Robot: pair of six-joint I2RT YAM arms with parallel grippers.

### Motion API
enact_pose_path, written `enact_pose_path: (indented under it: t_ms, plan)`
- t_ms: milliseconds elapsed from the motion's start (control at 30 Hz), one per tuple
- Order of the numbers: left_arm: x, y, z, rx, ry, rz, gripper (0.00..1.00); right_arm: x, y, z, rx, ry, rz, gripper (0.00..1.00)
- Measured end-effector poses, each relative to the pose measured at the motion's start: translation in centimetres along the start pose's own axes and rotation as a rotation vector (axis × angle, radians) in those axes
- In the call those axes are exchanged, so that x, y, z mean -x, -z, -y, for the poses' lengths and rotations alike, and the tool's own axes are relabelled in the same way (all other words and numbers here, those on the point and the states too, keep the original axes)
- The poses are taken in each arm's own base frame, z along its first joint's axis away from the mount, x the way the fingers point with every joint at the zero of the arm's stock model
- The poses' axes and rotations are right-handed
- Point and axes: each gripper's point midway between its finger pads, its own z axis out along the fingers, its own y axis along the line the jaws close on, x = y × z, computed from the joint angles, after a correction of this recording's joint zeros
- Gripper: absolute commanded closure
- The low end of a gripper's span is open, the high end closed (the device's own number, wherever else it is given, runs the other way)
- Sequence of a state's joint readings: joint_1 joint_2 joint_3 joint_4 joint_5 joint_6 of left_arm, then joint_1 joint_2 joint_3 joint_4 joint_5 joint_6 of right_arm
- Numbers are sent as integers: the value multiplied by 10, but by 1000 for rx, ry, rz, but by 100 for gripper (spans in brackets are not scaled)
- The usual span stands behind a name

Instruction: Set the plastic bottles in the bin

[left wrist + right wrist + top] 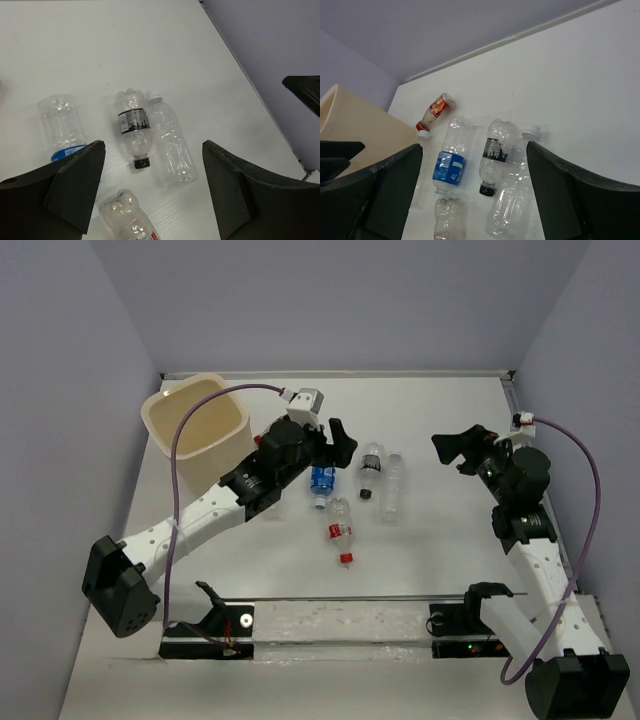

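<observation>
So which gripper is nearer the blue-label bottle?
Left. The left gripper hangs open just above the blue-label bottle. The right gripper is off to that bottle's right, beyond the black-label bottle and the unlabelled bottle.

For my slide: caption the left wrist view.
Open left gripper over clear plastic bottles lying on white table: black-labelled bottle, blue-labelled bottle, unlabelled bottle.

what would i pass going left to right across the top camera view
bin → blue-label bottle → red-label bottle → black-label bottle → unlabelled clear bottle → right gripper. The left gripper is left out because it overlaps the blue and red bottles' span.
</observation>
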State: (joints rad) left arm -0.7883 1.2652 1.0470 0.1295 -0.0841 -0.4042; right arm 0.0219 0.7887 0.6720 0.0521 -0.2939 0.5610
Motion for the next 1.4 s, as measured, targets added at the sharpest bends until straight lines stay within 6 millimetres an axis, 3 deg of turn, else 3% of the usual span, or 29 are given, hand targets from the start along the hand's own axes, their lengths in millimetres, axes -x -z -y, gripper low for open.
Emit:
enact_pose_path:
  t_ms: [167, 300, 433, 533, 700, 900, 1000, 1167, 1200, 1400]
  plan:
    - [-22, -28, -26, 102, -12, -52, 11, -5, -5, 5, -12, -7, -17, 9]
    - [-40, -60, -67, 213, 9, -102, 10, -16, -14, 15, -36, -21, -57, 1]
    - [-61, -91, -108, 333, 9, -157, 2, -28, -21, 23, -51, -36, -104, 0]
    - [-89, -105, -133, 412, -16, -231, 1, -34, -23, 24, -46, -43, -128, 0]
    - [-113, -105, -154, 487, -58, -290, 1, -43, -27, 24, -27, -54, -168, 0]
    - [-109, -119, -167, 503, -82, -292, 1, -51, -30, 22, 0, -63, -202, 0]
    - [-117, -129, -177, 512, -87, -310, 3, -53, -30, 21, 10, -66, -213, 0]
    - [-141, -134, -199, 537, -91, -365, 14, -59, -32, 21, 26, -76, -238, 0]
    - [-143, -135, -201, 539, -91, -371, 26, -62, -33, 21, 28, -79, -250, 0]
    - [-141, -148, -206, 525, -98, -372, 49, -70, -36, 26, 17, -90, -276, 0]
